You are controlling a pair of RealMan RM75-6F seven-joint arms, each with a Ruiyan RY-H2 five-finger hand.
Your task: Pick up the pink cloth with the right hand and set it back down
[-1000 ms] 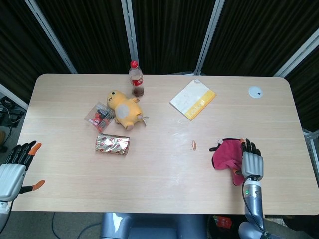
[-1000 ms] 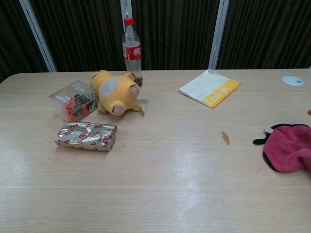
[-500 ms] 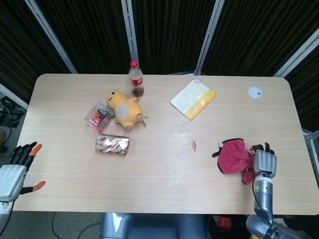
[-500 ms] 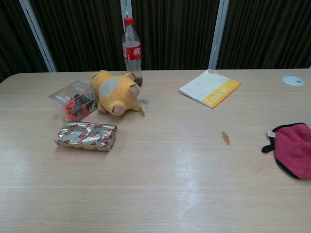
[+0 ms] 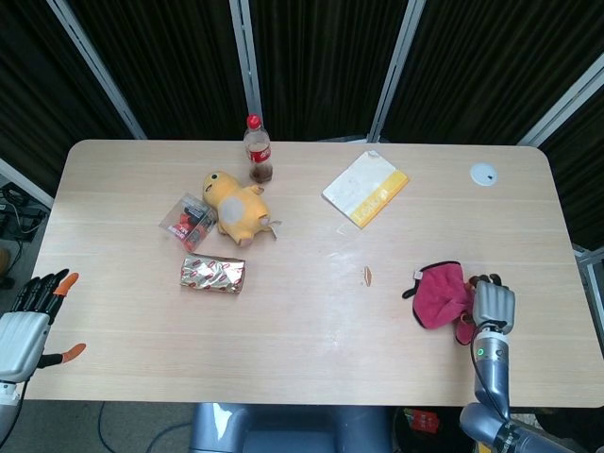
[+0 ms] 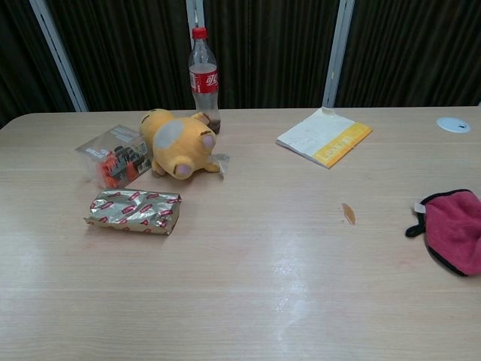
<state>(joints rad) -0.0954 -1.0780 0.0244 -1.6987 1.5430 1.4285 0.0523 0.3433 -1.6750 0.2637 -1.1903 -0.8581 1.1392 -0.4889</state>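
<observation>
At the near right of the table point(image 5: 311, 359), your right hand point(image 5: 493, 306) sits with its back to the head camera, just beside the right edge of the pink cloth point(image 5: 440, 295); its fingers point into the crumpled folds, but you cannot tell from either view whether they are pinching fabric or only touching it. Treat the cloth as light, soft and limp: it will sag and drape, so a pinch into the bunched middle or the thick dark-trimmed edge should carry it better than a flat press. It lies on the tabletop near the right edge, beside a small brown mark point(image 5: 367, 275). Your left hand point(image 5: 24, 326) hangs off the near left corner with fingers spread, grasping nothing. Farther in, on the left, lie a foil packet point(image 5: 213, 275), a clear snack bag point(image 5: 188, 221) and a yellow plush toy point(image 5: 235, 208); a cola bottle point(image 5: 257, 149) and a booklet point(image 5: 365, 188) sit farthest.
</observation>
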